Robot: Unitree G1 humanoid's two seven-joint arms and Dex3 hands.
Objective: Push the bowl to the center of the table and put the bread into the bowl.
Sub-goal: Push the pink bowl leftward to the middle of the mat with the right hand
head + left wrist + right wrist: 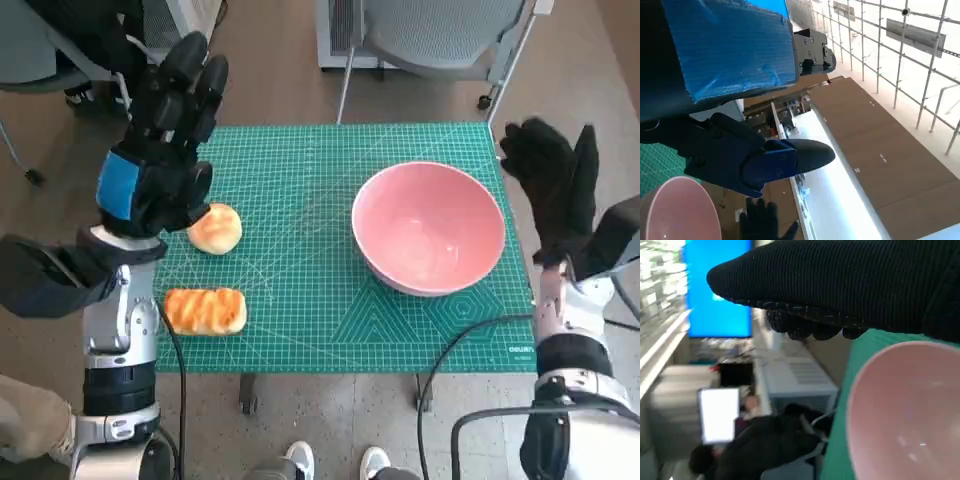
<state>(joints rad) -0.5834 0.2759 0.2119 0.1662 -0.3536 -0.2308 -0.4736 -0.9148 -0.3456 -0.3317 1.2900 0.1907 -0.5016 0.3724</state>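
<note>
Pink plastic bowl (pixel 428 228), round and glossy, sits on the right half of the green gridded cutting mat (pixel 310 310) that covers the small table, close to the mat's right edge and with nothing in it. Two pieces of bread are over on the left side of the mat: a round golden bun (pixel 215 229) and, nearer the robot, a longer braided golden-brown loaf (pixel 205 310). They're near each other but not touching, and both are well apart from the bowl.

Left hand (pixel 160 150), the black one with blue tape on its back, is raised above the mat's left edge right by the round bun, fingers stretched out and spread, holding nothing. From the head camera it overlaps the bun's edge, but it's well above the bun, not touching it.

Right hand (pixel 555 185) in the black knitted glove is up just off the right edge of the mat, beside the bowl's rim, fingers extended and empty, not touching the bowl. Its wrist camera shows the bowl's rim just under the glove.
</note>
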